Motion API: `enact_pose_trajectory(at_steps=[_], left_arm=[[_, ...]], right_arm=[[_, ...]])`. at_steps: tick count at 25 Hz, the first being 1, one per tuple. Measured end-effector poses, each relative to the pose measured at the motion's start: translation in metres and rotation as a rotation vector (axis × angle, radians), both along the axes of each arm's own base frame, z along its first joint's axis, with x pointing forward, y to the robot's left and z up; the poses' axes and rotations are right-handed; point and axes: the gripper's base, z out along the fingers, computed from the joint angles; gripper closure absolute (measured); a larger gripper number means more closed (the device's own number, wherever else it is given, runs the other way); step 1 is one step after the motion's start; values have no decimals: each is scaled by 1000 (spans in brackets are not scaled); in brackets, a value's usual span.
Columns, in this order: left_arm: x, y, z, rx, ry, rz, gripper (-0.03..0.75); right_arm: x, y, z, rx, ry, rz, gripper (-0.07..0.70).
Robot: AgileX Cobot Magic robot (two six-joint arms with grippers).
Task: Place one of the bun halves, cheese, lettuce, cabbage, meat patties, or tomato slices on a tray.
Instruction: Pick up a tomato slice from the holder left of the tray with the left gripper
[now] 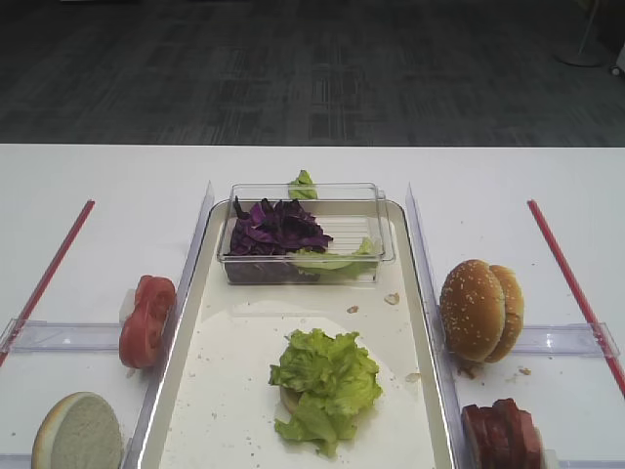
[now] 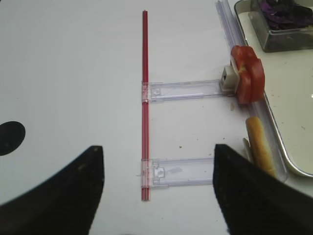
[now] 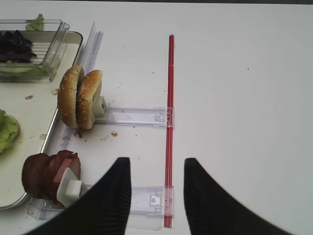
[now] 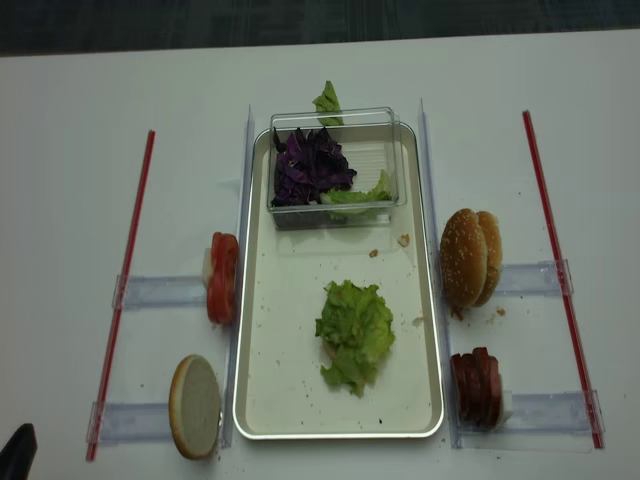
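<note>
The tray (image 1: 227, 381) lies in the middle, with lettuce (image 1: 324, 383) heaped on a pale bun round at its centre. Cabbage (image 1: 276, 229) and more lettuce sit in a clear box (image 1: 381, 256) at the tray's far end. Left of the tray stand tomato slices (image 1: 146, 319) and a pale cut bun half (image 1: 78, 433). To its right are sesame bun halves (image 1: 479, 309) and meat patties (image 1: 501, 435). No cheese shows. My left gripper (image 2: 157, 149) hovers open over the table left of the tomato slices (image 2: 248, 73). My right gripper (image 3: 156, 160) hovers open, empty, right of the meat patties (image 3: 46, 174).
Red rods (image 4: 124, 280) (image 4: 558, 270) lie along both sides, joined to clear plastic rails (image 4: 160, 292) that hold the food on edge. Crumbs (image 1: 392, 298) dot the tray floor. A loose lettuce leaf (image 1: 304, 185) rests behind the box.
</note>
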Motion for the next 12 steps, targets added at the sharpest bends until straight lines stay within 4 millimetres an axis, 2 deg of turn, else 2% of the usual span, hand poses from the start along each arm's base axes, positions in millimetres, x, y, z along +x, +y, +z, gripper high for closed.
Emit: enact_pose_trajectory(at_steps=[12], left_arm=[[0, 0, 0, -5, 0, 3, 277]], right_arm=[[0, 0, 0, 0, 0, 0, 330]])
